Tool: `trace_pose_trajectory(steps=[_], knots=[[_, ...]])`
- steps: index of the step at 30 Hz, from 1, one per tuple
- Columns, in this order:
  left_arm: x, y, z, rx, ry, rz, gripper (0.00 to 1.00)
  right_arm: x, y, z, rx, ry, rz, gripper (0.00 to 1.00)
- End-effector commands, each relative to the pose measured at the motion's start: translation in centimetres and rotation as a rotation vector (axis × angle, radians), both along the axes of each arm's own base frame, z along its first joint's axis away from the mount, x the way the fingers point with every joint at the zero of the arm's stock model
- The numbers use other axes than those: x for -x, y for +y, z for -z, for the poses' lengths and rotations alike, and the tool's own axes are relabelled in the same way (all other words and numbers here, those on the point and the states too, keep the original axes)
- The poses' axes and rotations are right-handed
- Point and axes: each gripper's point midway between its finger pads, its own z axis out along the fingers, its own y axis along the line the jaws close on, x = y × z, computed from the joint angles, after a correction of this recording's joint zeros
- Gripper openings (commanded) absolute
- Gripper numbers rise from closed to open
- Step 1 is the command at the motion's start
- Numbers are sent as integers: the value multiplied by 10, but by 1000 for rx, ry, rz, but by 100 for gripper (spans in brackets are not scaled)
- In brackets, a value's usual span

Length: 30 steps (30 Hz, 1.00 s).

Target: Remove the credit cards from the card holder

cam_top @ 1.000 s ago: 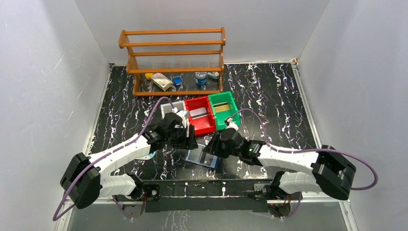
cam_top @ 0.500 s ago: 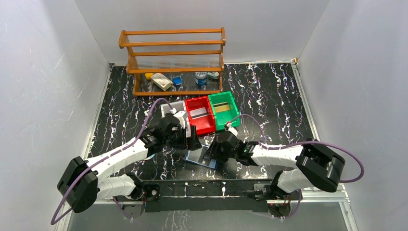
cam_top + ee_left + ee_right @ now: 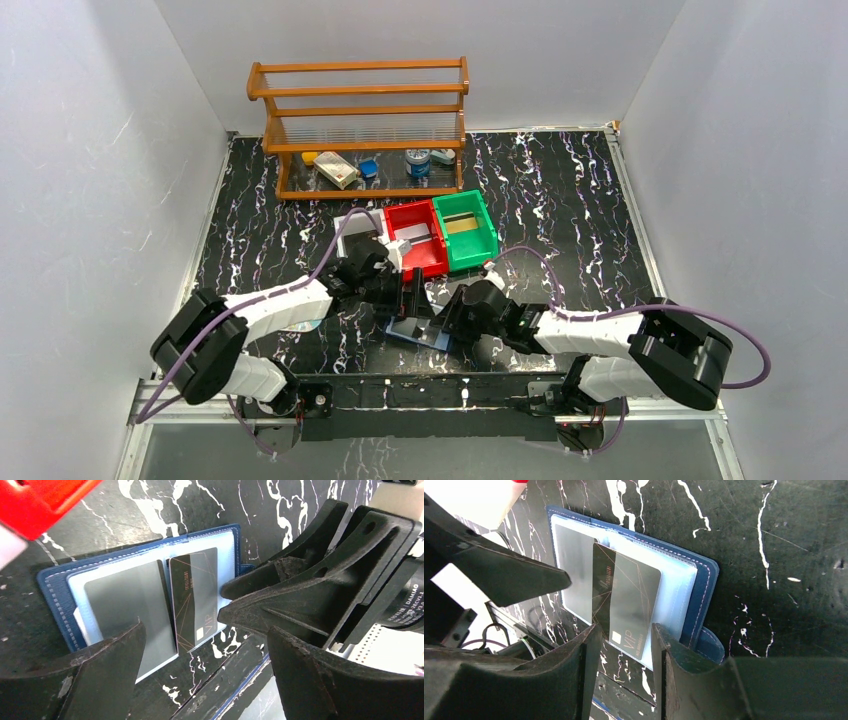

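The card holder lies open on the black marbled table near its front edge, navy outside, light blue inside. A dark card marked VIP sticks out of its pocket toward the holder's middle, partly over a grey card; both also show in the left wrist view, the dark card and the grey card. My right gripper is open, both fingers at the holder's right side. My left gripper is open wide just above the holder, facing the right gripper's fingers.
A grey bin, a red bin and a green bin stand just behind the grippers. A wooden rack with small items stands at the back. The table's front rail is close to the holder.
My left gripper has moved right and down to the holder. My right gripper has shifted forward over the holder's right side. The holder has stayed in place.
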Motion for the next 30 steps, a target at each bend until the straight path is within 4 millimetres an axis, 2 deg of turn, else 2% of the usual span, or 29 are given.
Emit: trace_pose_trajectory(steps=[1,8,9,22,27,30], knots=[[10,-14,-4,87,61,57,86,7,-24,27,95,40,17,50],[14,-12,10,66,110,58,69,7,-24,27,86,42,21,50],[15,-12,11,63,115,61,66,11,-32,35,104,54,22,50],[23,-15,18,97,161,72,42,13,-38,40,109,64,26,50],[22,-14,18,92,159,59,39,14,-39,41,107,66,31,50],[17,-9,17,62,125,39,44,13,-39,40,105,64,32,50]])
